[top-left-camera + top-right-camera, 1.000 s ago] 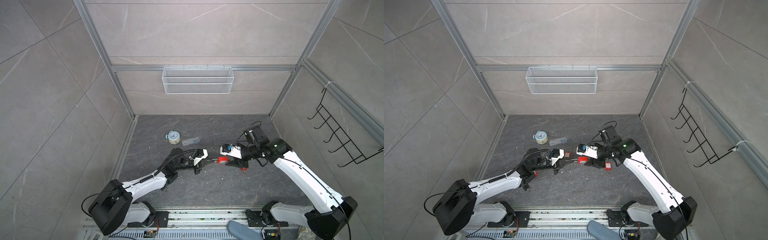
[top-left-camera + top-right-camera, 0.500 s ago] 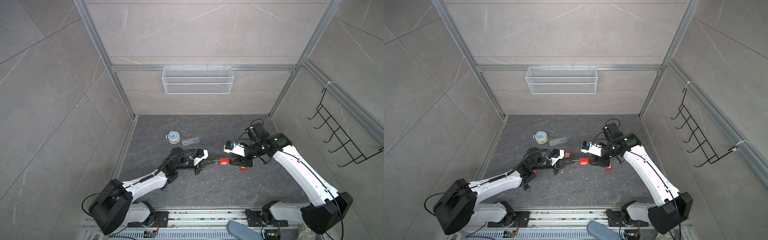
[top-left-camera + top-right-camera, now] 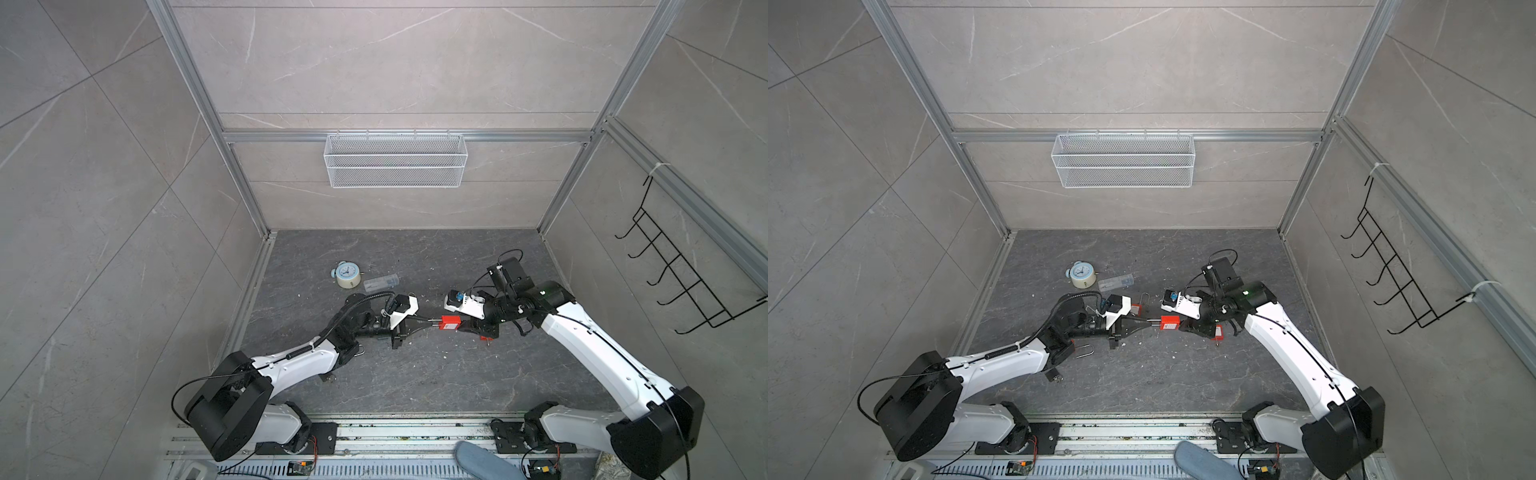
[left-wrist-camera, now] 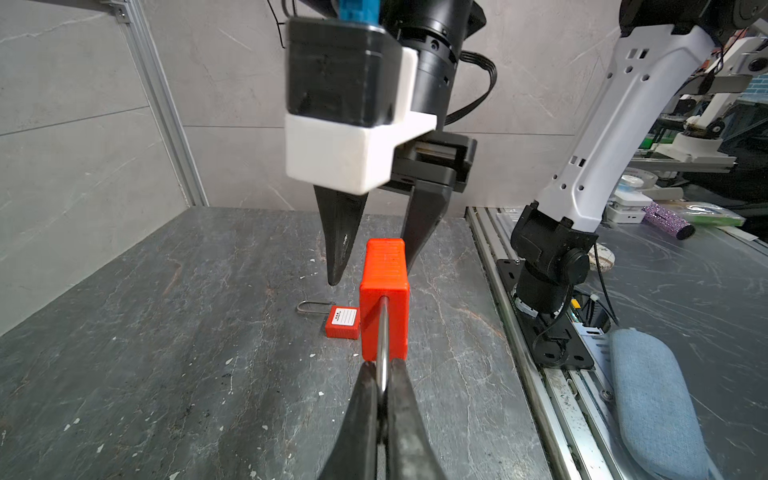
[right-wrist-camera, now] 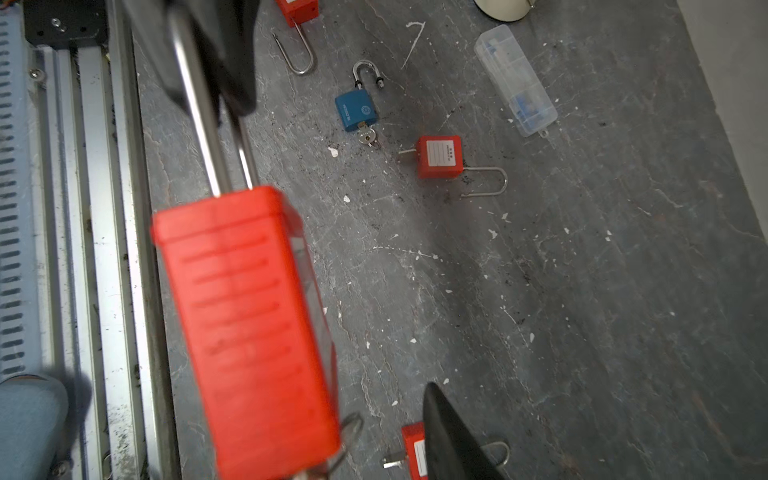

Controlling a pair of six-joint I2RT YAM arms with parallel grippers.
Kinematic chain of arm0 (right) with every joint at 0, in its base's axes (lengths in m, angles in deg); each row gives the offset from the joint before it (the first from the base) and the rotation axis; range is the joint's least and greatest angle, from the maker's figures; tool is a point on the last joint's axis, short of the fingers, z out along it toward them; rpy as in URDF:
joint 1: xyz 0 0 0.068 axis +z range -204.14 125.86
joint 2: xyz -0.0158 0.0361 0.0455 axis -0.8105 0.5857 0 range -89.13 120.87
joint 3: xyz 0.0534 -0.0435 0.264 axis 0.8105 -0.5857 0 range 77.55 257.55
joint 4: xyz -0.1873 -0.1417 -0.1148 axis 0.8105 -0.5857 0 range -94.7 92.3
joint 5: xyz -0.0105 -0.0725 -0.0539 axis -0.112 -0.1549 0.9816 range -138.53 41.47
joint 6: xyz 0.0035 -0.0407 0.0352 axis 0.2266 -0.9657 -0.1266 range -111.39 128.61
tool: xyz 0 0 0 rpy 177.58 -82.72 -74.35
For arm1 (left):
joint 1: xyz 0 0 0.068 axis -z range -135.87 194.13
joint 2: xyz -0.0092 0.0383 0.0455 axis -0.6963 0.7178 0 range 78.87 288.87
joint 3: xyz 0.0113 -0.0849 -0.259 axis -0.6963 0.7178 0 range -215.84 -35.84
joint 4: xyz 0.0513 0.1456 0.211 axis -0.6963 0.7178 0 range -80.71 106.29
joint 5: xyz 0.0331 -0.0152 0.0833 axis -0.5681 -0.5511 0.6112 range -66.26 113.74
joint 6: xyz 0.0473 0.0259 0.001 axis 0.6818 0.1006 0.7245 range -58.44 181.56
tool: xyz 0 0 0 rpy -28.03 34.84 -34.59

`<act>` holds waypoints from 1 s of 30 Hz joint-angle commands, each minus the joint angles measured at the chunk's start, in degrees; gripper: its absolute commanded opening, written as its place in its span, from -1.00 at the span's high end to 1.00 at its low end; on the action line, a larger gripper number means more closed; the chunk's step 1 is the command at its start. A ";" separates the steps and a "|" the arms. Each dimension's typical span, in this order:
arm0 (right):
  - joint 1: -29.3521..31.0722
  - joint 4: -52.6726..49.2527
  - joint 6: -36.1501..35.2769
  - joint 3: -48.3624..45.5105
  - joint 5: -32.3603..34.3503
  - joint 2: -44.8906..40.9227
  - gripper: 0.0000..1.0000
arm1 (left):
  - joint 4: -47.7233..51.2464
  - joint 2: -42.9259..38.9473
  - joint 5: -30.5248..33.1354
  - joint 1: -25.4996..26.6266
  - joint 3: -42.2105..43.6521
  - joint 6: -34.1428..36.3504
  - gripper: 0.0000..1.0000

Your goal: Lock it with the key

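The left end effector clenches the red padlock by its shackle, steadying it between the released right end effector's jaws.

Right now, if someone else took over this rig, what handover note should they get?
Left claw: shut on the shackle of the red padlock, holding it above the table.
Right claw: open, fingers either side of the padlock's body, not gripping.
Padlock's base: something metal, blurred, probably the key.
Done: padlock raised and presented to the right claw.
To do: grip the key and turn it; whether it is already locked cannot be told.
Also on the table: a blue padlock and three more red padlocks.
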 commanded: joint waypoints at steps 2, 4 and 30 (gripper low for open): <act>0.74 5.25 -2.71 -2.83 2.69 -4.74 0.06 | -5.86 0.37 -1.54 0.27 -3.18 -0.84 1.00; 0.78 2.29 -4.14 -1.91 3.14 -6.01 0.04 | -4.43 0.23 -1.50 0.22 -3.71 0.00 1.00; 0.85 -8.93 -8.16 6.15 -0.27 -2.79 0.39 | 9.29 0.38 -3.61 1.27 -8.27 7.12 1.00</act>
